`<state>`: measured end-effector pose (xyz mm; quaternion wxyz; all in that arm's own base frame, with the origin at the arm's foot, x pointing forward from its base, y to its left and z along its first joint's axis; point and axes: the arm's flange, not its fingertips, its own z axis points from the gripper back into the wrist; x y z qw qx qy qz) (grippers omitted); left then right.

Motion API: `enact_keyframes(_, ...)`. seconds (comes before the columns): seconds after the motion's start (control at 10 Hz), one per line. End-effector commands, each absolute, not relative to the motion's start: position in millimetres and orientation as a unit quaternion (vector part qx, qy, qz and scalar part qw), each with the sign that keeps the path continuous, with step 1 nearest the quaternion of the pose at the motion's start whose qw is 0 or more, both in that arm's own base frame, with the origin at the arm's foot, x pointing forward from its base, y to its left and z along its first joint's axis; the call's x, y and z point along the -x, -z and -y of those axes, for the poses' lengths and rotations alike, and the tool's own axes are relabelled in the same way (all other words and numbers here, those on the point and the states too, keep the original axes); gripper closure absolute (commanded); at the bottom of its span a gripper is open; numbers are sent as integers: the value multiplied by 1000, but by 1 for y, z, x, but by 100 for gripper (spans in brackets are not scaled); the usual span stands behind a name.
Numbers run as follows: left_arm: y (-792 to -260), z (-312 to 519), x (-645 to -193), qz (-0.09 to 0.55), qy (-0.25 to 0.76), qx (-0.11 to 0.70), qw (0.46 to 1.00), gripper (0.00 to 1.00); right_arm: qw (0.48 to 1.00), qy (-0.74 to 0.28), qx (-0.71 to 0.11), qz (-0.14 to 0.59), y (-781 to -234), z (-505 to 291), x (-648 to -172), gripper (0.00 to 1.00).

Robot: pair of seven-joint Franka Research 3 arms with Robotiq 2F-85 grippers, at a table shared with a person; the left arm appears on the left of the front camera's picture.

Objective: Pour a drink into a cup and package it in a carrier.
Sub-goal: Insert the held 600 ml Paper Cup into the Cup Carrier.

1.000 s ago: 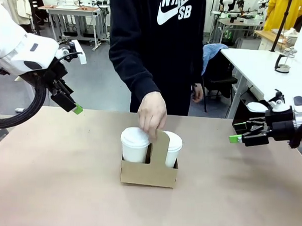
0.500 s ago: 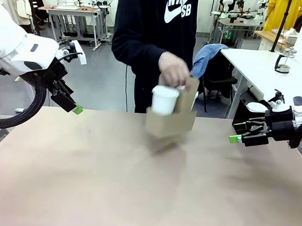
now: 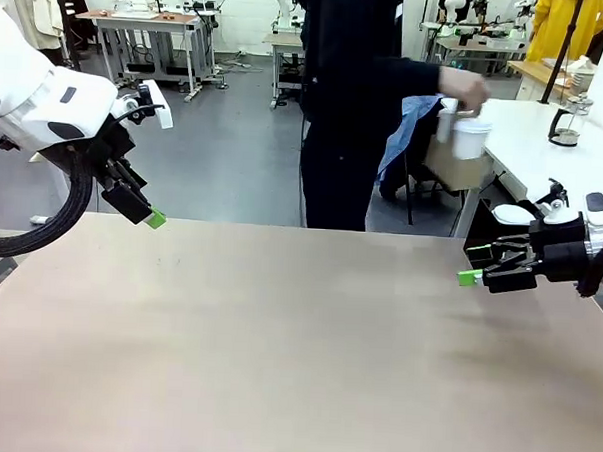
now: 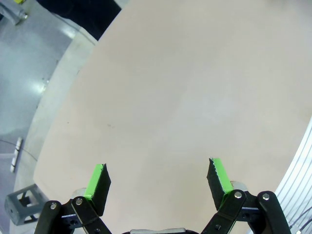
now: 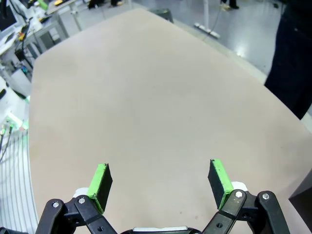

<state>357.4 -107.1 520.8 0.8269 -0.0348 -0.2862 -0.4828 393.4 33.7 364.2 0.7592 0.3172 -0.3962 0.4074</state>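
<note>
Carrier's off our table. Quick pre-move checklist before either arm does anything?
1. Carrier position: in the person's hand, being carried toward the white side table, away from both arms. Not ok for any grasp.
2. Cup in the carrier: upright, lid on. Ok.
3. Left gripper: jaws wide apart, nothing between them. Ok.
4. Right gripper: jaws wide apart, nothing between them. Ok.
5. Person: standing behind the far edge, near the middle, turned toward the side table, not reaching over the brown table. Ok.
6. Carafe on the side table: contents cannot tell.
</note>
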Motion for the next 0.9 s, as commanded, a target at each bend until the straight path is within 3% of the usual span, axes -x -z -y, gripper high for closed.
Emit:
enact_keyframes(0.0, -521, 108, -355, 288, 476, 40, 830, 0, 758, -407, -320, 397, -365, -33, -393, 0)
enact_keyframes(0.8, -521, 108, -355, 288, 476, 40, 830, 0, 758, -407, -320, 397, -365, -33, -393, 0)
